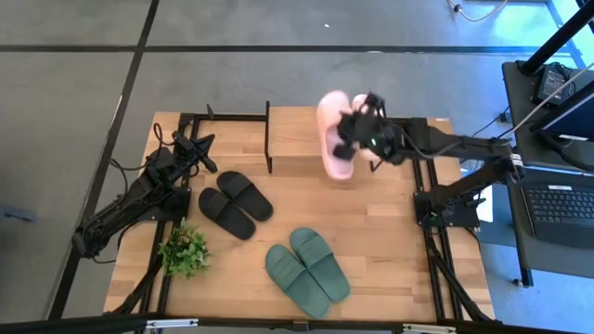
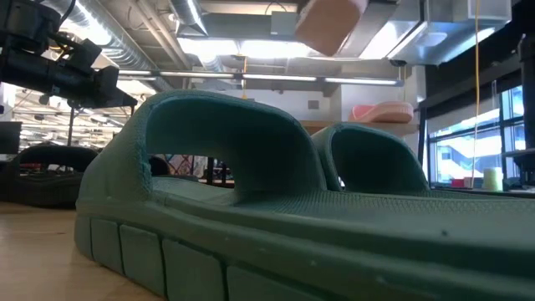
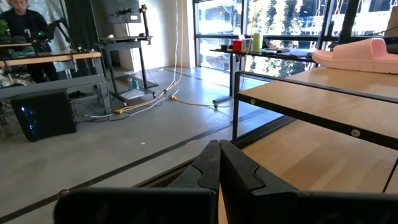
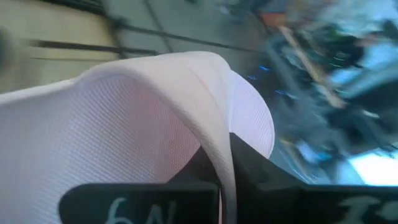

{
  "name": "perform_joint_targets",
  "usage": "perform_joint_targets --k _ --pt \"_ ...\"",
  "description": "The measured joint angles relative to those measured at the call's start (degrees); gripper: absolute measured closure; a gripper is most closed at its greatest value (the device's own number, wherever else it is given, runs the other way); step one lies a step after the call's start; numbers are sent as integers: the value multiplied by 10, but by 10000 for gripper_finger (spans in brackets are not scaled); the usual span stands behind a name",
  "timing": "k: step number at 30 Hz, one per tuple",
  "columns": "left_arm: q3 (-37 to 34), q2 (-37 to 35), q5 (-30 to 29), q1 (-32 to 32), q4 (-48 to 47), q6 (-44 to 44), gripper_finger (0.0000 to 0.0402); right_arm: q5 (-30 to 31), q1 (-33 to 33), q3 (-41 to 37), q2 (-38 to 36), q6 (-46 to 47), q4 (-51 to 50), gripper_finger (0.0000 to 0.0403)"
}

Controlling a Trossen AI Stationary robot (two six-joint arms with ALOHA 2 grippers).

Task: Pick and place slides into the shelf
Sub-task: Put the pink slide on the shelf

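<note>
Bare shelf [image 1: 295,139] top lies left of the pink slide [image 1: 371,121].

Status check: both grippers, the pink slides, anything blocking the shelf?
Right gripper shut on pink slide, held above the shelf. Second pink slide already on top. Left gripper shut, idle at table's left. Nothing blocking.

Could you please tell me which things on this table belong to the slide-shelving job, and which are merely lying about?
Part of the job:
- pale pink foam slide held in the shut right tool
- second pink slide
- black foam pair
- dark green foam pair
- low wooden-topped shelf

Lying about:
- small green potted plant
- idle left tool, shut
</note>
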Motion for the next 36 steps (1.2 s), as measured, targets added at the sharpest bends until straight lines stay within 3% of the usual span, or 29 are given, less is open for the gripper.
perform_joint_targets --k 8,14,17,36 --pt "0 0 0 0 0 -1 401 -5 -109 -19 79 -105 5 391" --pt "0 0 0 0 0 -2 401 -38 -159 -61 106 -194 61 391" --pt "0 0 0 0 0 -3 401 -76 -175 -79 106 -197 88 391" --pt "0 0 -1 0 0 -3 401 -102 -212 -148 105 -210 153 391"
